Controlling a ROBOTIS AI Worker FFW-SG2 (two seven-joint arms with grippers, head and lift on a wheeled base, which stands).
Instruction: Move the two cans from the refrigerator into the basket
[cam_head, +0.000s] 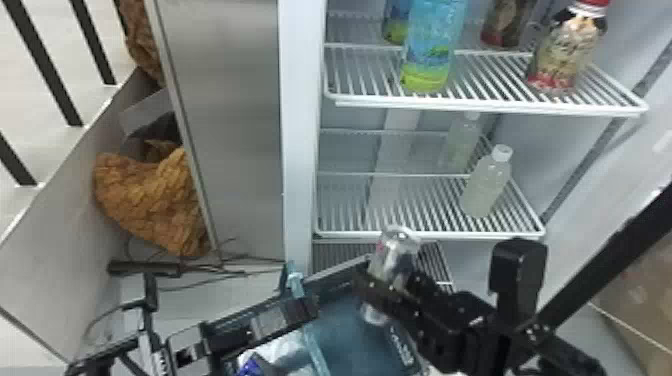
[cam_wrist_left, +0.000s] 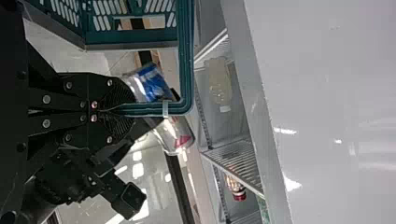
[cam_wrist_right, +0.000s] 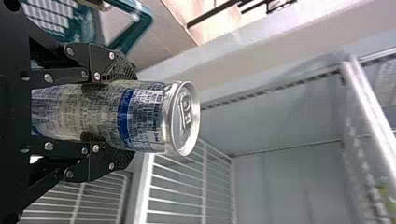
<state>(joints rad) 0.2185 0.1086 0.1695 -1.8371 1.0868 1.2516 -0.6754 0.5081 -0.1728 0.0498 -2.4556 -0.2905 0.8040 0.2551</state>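
Note:
In the head view my left gripper (cam_head: 306, 306) is at the lower middle, beside the teal basket (cam_head: 350, 337). The left wrist view has the left gripper (cam_wrist_left: 122, 110) shut on the basket's teal handle (cam_wrist_left: 186, 60). My right gripper (cam_head: 387, 290) is above the basket's right part, in front of the refrigerator, shut around a silver can (cam_head: 395, 257) that stands slightly tilted. In the right wrist view, the right gripper (cam_wrist_right: 114, 115) grips the sides of this silver and blue can (cam_wrist_right: 144, 116), its lid facing away from the palm. Something blue and white (cam_head: 255, 367) lies low in the basket.
Wire shelves (cam_head: 430, 227) hold pale bottles (cam_head: 485, 187), with a blue-green bottle (cam_head: 432, 50) and a red-capped bottle (cam_head: 567, 50) higher up. The refrigerator's left edge (cam_head: 300, 150) rises behind the basket. An orange-brown bundle (cam_head: 150, 200) lies at the left.

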